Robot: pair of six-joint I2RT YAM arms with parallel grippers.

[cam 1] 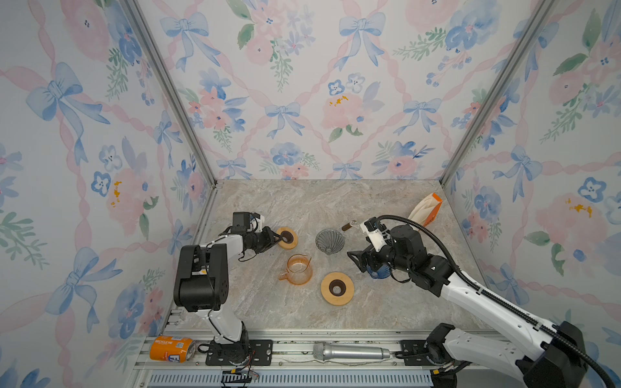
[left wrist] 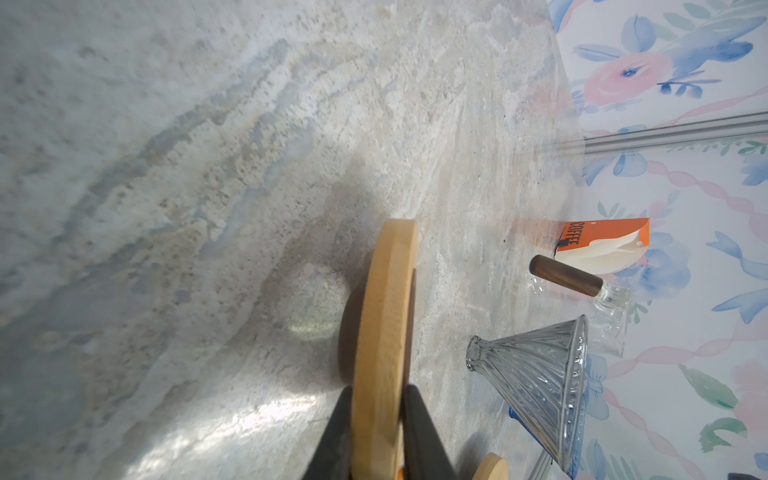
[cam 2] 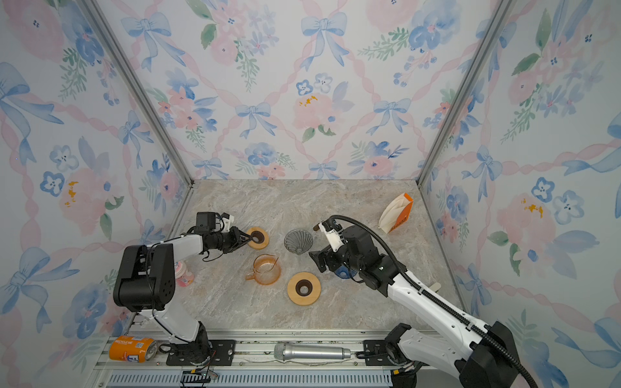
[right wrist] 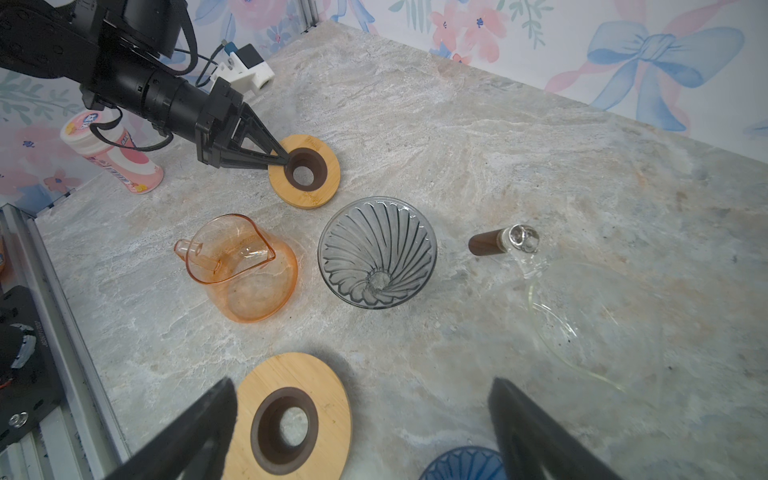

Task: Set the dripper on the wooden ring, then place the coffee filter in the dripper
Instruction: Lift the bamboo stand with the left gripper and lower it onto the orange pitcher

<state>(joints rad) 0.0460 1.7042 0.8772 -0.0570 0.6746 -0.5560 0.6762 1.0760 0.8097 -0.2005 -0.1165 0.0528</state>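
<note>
left hand pinches round wooden ring; right hand wide open, empty.

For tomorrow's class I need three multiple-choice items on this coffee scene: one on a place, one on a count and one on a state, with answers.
1. Where is the orange box of white paper coffee filters?
A. Near the marble table's back right corner
B. Inside the grey glass dripper
C. In the left gripper

2. How many round wooden rings lie on the table?
A. One
B. Two
C. Four

3. The right gripper is:
A. shut on a filter
B. shut on the orange glass pitcher
C. open, holding nothing

Answers:
1. A, the box stands by the far right wall.
2. B, one ring lies at the left and another nearer the front.
3. C, its fingers are spread wide, gripping nothing.
</note>
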